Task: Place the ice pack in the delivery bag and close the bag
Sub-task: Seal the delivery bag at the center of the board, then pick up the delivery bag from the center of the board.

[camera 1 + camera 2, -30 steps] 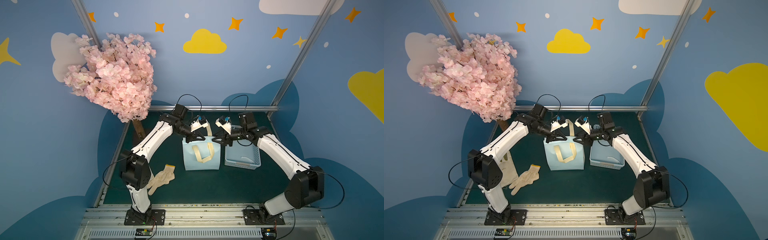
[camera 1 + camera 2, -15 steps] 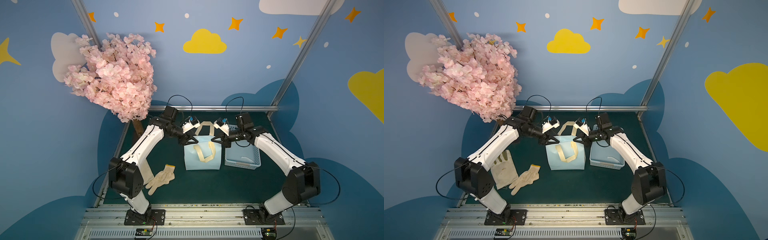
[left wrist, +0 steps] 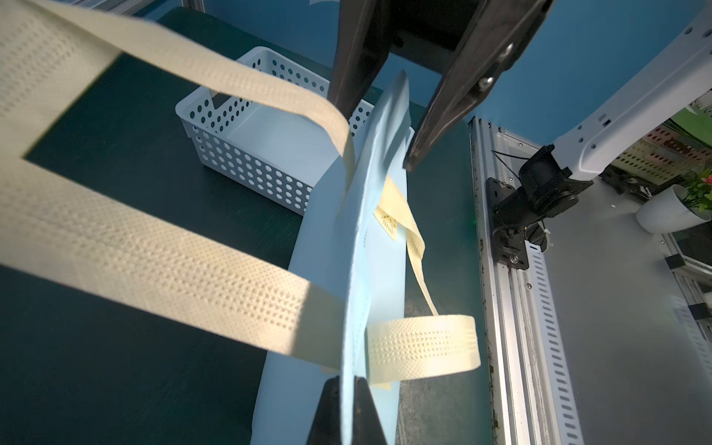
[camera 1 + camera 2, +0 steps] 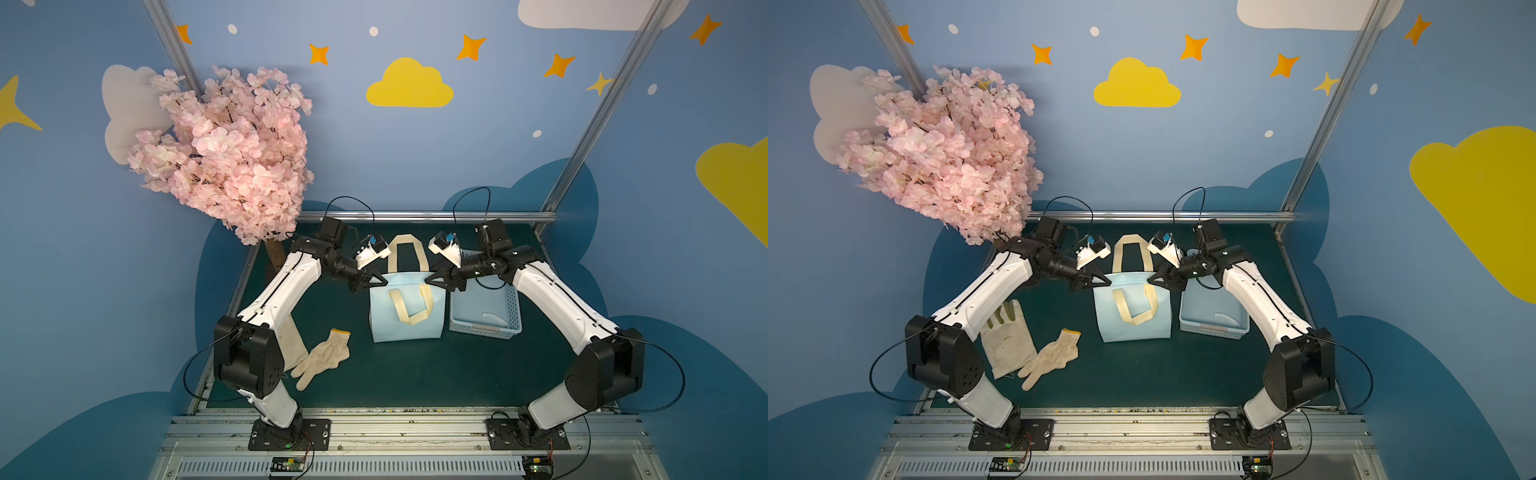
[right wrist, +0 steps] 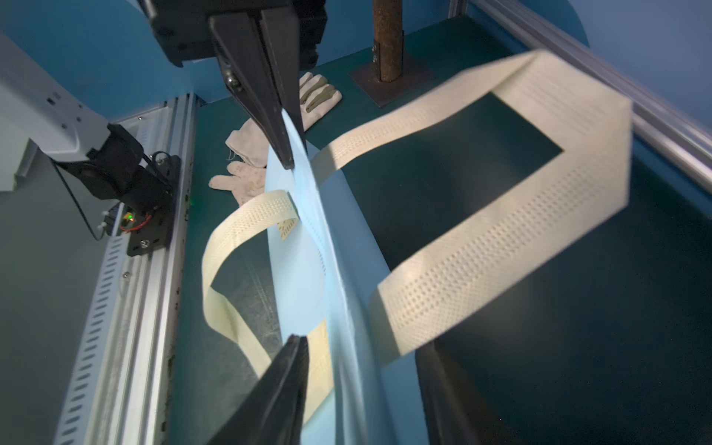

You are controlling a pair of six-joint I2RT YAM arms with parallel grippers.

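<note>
Left fingers [image 5: 266,108] clench the rim of the delivery bag [image 4: 410,301], right fingers [image 3: 450,100] stand released astride its opposite end, apparently to spread the mouth for loading.

We are finding no readable text, label, brand or number anywhere, with the delivery bag [image 4: 405,328], the basket [image 4: 484,329] and the painted walls [image 4: 415,166] showing only plain surfaces and shapes.

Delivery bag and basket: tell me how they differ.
The delivery bag is fabric with cream strap handles; the basket is perforated plastic. The delivery bag stands taller than the basket. The delivery bag's mouth is pressed nearly flat; the basket is open-topped. Both are light blue, side by side.
</note>
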